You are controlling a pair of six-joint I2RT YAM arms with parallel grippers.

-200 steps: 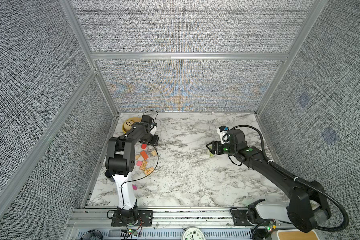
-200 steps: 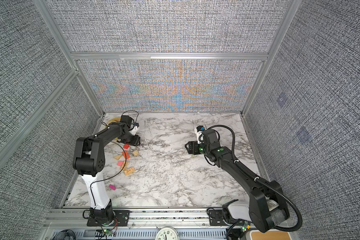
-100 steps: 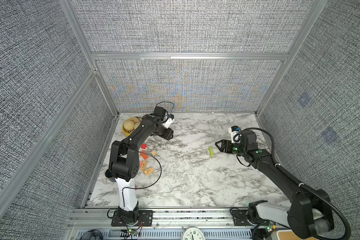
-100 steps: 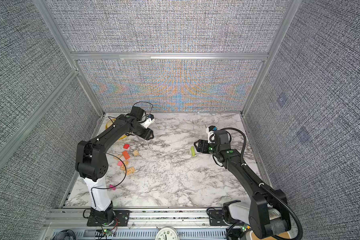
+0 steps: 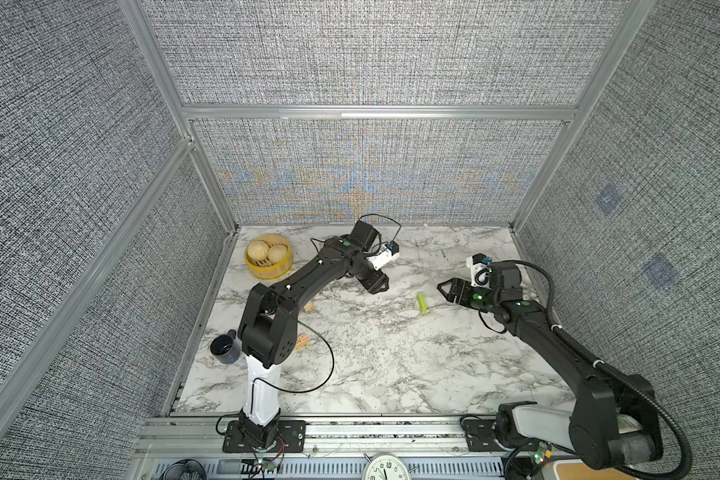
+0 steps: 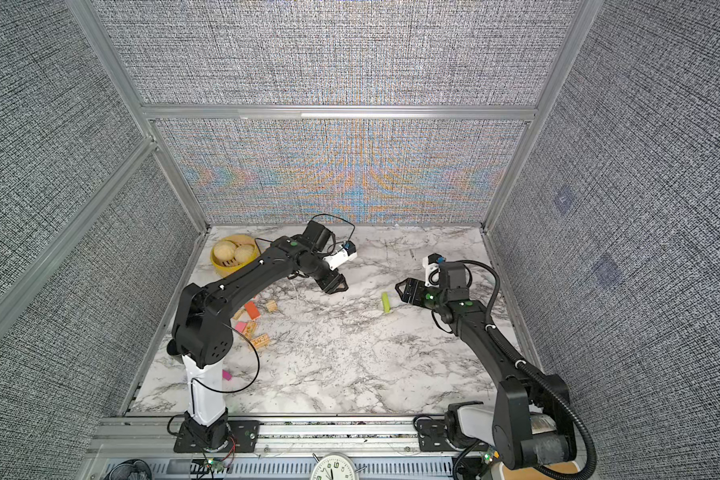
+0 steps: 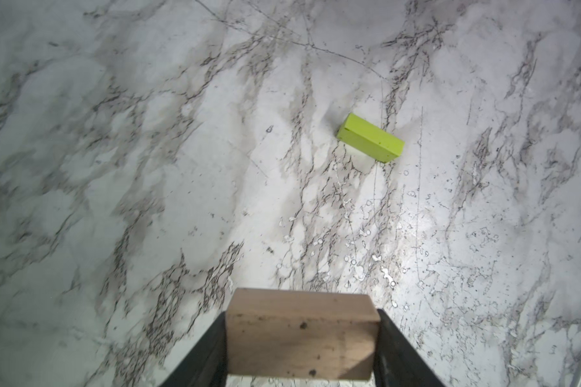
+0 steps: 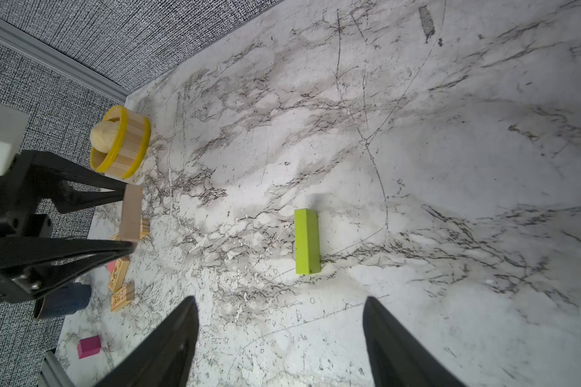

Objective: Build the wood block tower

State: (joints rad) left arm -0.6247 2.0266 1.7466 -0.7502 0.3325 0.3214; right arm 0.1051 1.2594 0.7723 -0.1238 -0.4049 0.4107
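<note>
Wood block tower unstarted: tan wooden block [image 7: 299,338] clamped in left gripper [image 5: 377,285]; right gripper [image 8: 278,300] agape near lime-green wooden bar [image 5: 422,303].

Bystanders on the marble bench [image 5: 391,365]
A yellow bamboo steamer [image 5: 269,272] holding two buns [image 5: 257,249] sits in the far left corner; a dark mug [image 5: 224,349] stands at the left edge, nearer the front; a clock [image 5: 385,467] shows below the front rail.
</note>
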